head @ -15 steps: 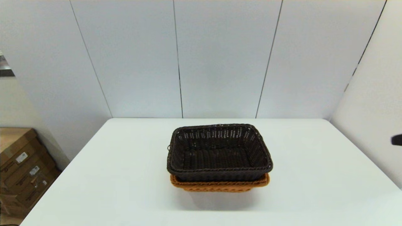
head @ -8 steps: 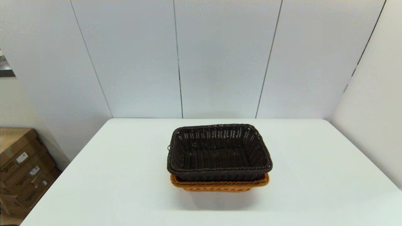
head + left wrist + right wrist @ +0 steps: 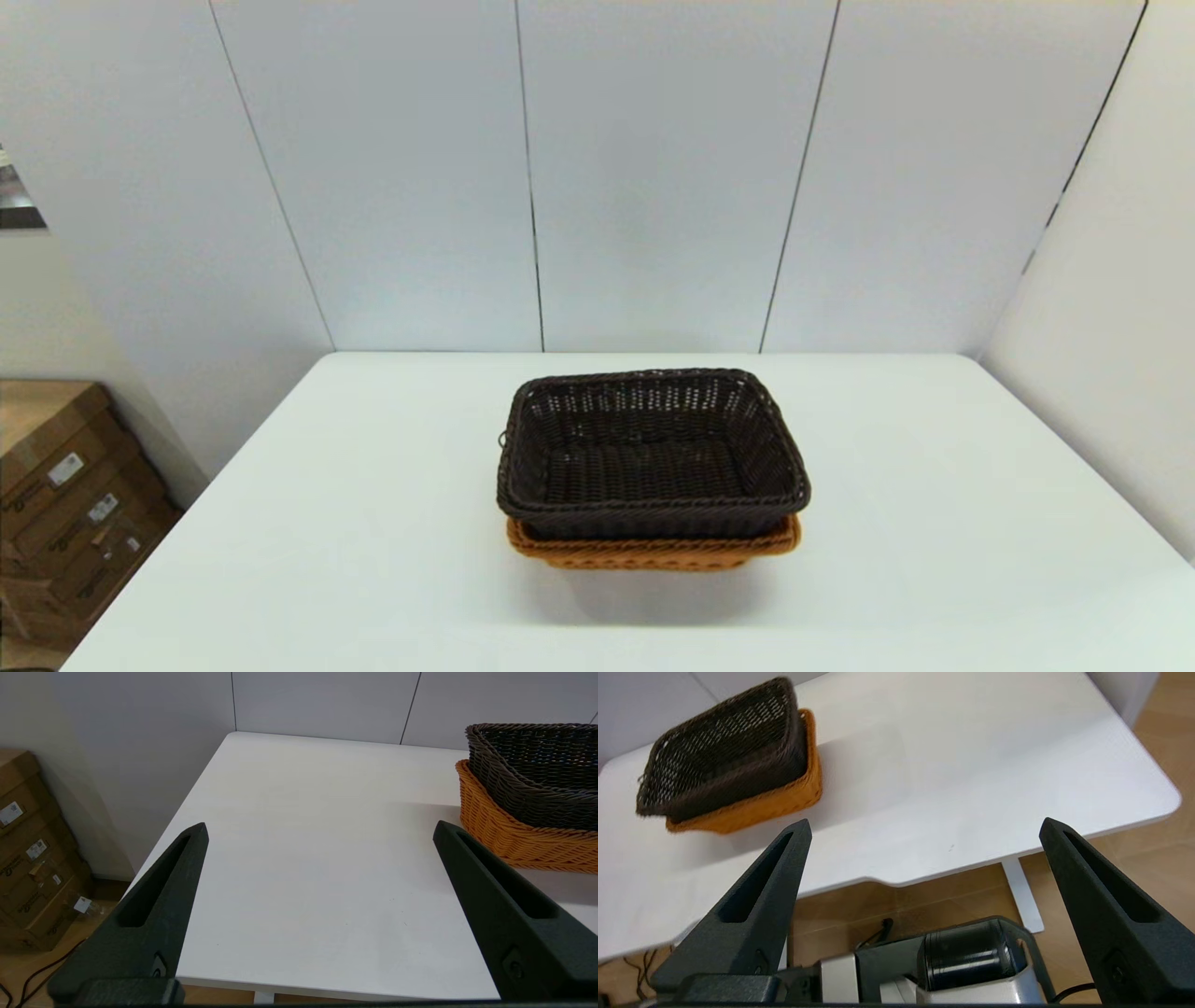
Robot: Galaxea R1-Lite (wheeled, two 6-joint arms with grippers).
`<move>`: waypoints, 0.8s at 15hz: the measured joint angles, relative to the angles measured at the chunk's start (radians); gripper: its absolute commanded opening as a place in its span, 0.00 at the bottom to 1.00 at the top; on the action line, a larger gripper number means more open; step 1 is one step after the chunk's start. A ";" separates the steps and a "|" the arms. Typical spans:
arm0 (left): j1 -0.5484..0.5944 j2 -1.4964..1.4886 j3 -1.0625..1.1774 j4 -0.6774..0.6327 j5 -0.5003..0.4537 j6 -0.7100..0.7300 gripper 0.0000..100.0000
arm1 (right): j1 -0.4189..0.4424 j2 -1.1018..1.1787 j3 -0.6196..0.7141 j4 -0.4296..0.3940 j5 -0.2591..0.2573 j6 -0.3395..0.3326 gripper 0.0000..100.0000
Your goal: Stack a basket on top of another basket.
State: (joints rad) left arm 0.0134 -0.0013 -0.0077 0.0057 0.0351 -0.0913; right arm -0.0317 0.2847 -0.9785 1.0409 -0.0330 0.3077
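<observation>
Gone from beside the table (image 3: 373, 523) is our right gripper (image 3: 924, 828); it hangs off the edge, fingers wide, holding nothing. Our left gripper (image 3: 320, 828) too. We see the dark basket (image 3: 651, 455) sitting inside the orange basket (image 3: 653, 553). Job looks done.

Bright, even light; soft shadow before baskets (image 3: 653, 551); right-wrist baskets blurred.
</observation>
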 measured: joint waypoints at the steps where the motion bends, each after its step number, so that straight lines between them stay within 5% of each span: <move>1: 0.000 0.000 0.000 0.000 0.000 0.000 1.00 | 0.002 -0.030 0.021 0.000 0.005 -0.003 1.00; 4: 0.000 0.000 0.000 0.000 0.000 0.000 1.00 | 0.023 -0.111 0.074 -0.004 0.021 -0.042 1.00; 8: 0.000 0.000 0.000 0.000 0.000 0.000 1.00 | 0.027 -0.244 0.235 -0.064 0.029 -0.190 1.00; 12: 0.000 0.000 0.000 0.000 -0.001 0.000 1.00 | 0.027 -0.282 0.544 -0.377 0.020 -0.257 1.00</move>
State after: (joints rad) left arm 0.0134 -0.0013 -0.0077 0.0062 0.0345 -0.0913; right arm -0.0043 0.0023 -0.4343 0.6643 -0.0134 0.0504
